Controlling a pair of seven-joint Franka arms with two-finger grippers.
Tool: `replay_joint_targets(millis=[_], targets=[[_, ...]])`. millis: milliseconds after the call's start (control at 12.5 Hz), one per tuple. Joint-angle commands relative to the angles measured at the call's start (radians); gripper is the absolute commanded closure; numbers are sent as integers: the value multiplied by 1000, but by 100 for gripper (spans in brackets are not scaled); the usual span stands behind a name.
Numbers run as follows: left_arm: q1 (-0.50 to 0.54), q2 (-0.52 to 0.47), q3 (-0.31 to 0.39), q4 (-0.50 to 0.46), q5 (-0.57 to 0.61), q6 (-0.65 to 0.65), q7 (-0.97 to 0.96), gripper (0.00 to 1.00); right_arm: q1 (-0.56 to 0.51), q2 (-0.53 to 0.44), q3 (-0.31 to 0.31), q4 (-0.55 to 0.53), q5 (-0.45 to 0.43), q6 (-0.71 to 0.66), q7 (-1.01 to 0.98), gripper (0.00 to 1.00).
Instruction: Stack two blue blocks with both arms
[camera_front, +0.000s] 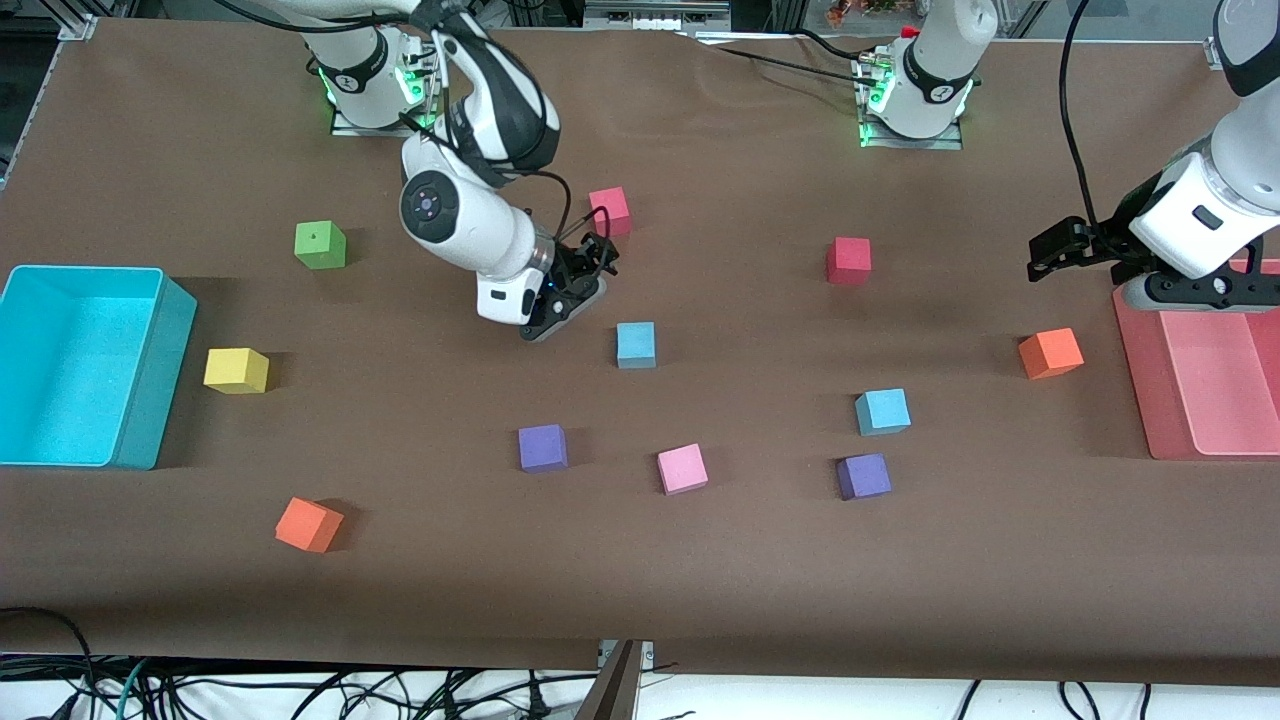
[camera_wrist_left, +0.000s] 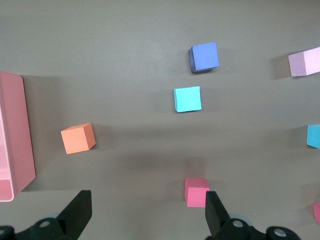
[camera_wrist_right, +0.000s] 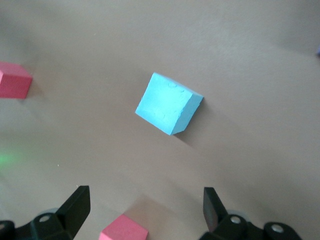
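Right pincer (camera_front: 590, 262): spread, held well above the table near one blue block (camera_front: 636, 344).
Left pincer (camera_front: 1050, 250): spread, held above the table (camera_front: 700, 580) near a pink tray (camera_front: 1140, 400).
Second blue block (camera_front: 882, 412): on the table, well apart from the first.

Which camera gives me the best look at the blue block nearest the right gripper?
The right wrist view: that blue block sits large and unobstructed, with top and side faces visible. The front view shows it small, beside the right gripper. The left wrist view catches only its edge.
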Motion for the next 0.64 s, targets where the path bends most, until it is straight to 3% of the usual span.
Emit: replay_joint_targets(millis=[0, 320, 560], targets=[[-10, 2, 13, 5, 14, -6, 23, 0, -23, -37, 21, -104, 213, 107, -288, 0], [-12, 2, 13, 5, 14, -6, 23, 0, -16, 49, 21, -118, 532, 264, -759, 0], [-12, 19, 13, 4, 14, 3, 25, 0, -5, 115, 21, -111, 851, 309, -1162, 0]])
